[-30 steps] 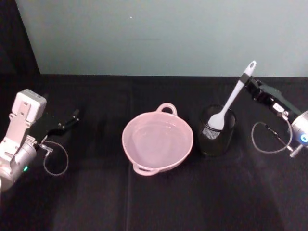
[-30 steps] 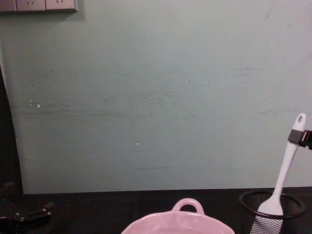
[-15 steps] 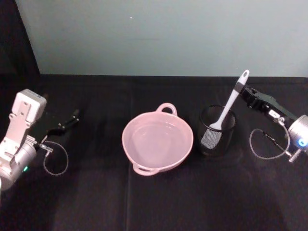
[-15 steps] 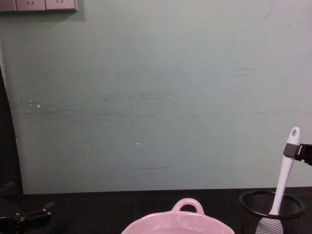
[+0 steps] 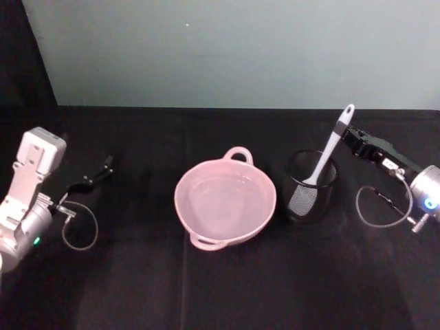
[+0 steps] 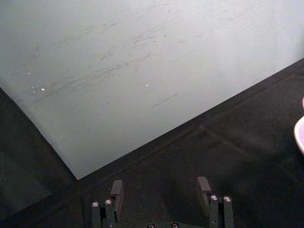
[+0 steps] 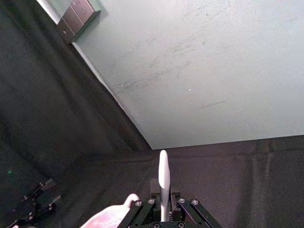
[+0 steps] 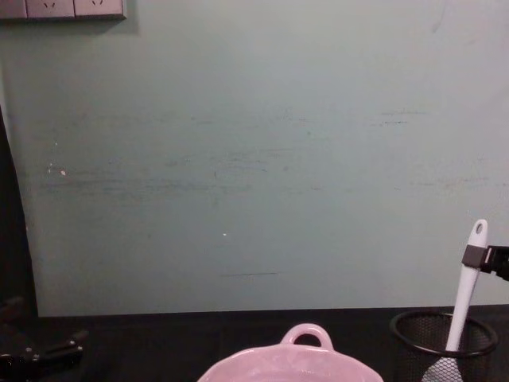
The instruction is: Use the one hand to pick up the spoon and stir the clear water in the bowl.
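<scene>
Where the head view looks down on the black table point(image 5: 220, 289), the right gripper point(image 5: 343, 130) sits at the right side, clenched on the upper handle of the spoon point(image 5: 328, 148). The spoon leans with its holed end up and to the right, and its head is down inside the black wire-mesh cup point(image 5: 311, 187). That cup stands just right of the bowl point(image 5: 225, 201), close beside it, though I cannot tell whether they touch. The bowl is near the table's middle, with clear water in it and one loop handle on its far rim. The left gripper point(image 5: 103, 168) is parked at the far left, well apart from the bowl, its fingers spread.

From the left wrist view, the left gripper point(image 6: 161, 190) shows two fingers held apart with only dark table between them, grasping nothing; a pale edge of the bowl point(image 6: 300, 135) just shows.

From the right wrist view, the spoon point(image 7: 163, 183) stands straight up between the fingers of the right gripper point(image 7: 164, 202), pinched on both sides.

Across the chest view, the spoon point(image 8: 468, 282) rises out of the mesh cup point(image 8: 441, 342) at the right, gripped just below its hole by the right gripper point(image 8: 475, 256). The bowl point(image 8: 286, 362) sits low at centre, and the left gripper point(image 8: 40, 354) lies low at the left.
</scene>
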Controlling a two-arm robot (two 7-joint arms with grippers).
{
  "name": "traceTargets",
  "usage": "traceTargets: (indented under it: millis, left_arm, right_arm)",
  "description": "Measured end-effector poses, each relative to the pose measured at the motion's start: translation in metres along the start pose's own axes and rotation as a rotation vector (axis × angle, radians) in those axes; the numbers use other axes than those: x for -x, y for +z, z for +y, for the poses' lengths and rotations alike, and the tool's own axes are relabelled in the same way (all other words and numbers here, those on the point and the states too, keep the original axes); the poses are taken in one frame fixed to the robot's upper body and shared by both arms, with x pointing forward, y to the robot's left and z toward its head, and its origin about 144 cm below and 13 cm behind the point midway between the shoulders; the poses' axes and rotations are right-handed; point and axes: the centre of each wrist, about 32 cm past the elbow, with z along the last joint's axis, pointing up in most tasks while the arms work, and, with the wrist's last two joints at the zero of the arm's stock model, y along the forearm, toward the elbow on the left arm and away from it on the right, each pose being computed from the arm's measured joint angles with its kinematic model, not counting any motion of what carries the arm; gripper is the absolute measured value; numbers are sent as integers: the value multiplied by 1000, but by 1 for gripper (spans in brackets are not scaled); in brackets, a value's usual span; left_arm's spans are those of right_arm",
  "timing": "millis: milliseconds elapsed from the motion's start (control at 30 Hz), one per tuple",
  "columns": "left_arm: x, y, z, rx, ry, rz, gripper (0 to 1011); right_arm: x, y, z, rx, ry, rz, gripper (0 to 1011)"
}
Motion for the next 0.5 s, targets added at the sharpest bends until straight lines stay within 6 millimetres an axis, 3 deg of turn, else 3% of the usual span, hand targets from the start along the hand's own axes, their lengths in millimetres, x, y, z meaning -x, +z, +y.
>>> traceTargets:
  millis: [333, 500]
  left_arm:
    - [0, 0, 0, 0, 0, 0, 1011]
    - [0, 0, 0, 0, 0, 0, 1011]
  right_arm:
    - [0, 0, 0, -2, 1, -1, 139]
    - [1, 0, 0, -3, 3, -1, 281]
